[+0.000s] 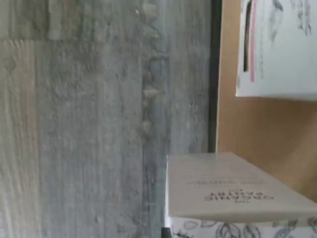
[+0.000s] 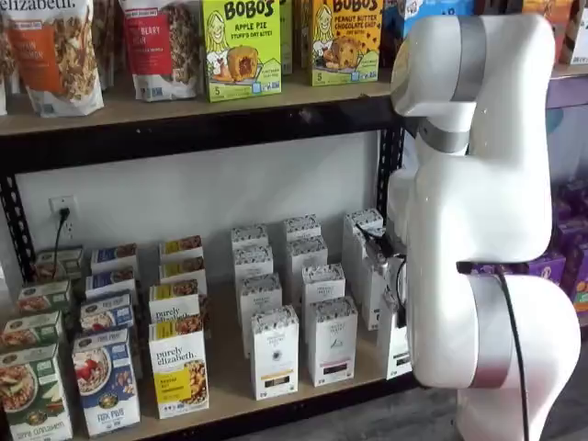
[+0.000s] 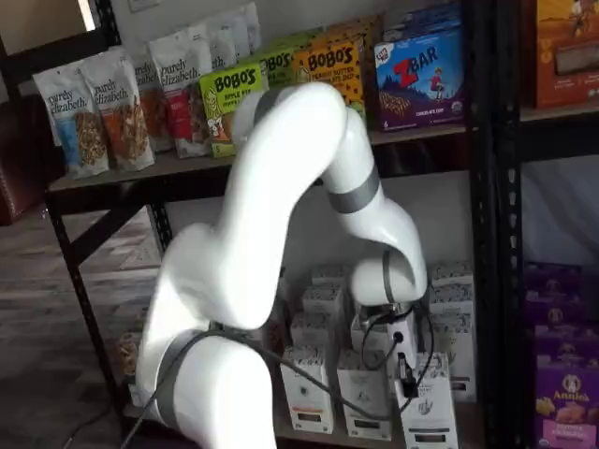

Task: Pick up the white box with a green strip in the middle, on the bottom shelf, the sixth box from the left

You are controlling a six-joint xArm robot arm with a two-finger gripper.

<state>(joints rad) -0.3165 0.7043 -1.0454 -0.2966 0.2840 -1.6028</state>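
Observation:
The white box (image 3: 429, 413) is at my gripper, pulled out past the front edge of the bottom shelf (image 2: 230, 397). In a shelf view only a narrow slice of it (image 2: 393, 347) shows beside the arm, and its label strip is hidden. My gripper (image 3: 406, 378) hangs right at the box's top edge, with one black finger showing side-on. In a shelf view (image 2: 401, 310) only dark parts and cable show. I cannot tell whether the fingers are closed on the box. The wrist view shows a white carton (image 1: 233, 191) with a speckled leaf band very close, over the tan board's edge.
White cartons with a yellow strip (image 2: 274, 354) and a black strip (image 2: 331, 342) stand left of the target row. More cartons stand behind it (image 3: 451, 309). The black rack post (image 3: 494, 234) rises to the right. The wrist view shows another white carton (image 1: 277, 49) and grey floor (image 1: 99, 129).

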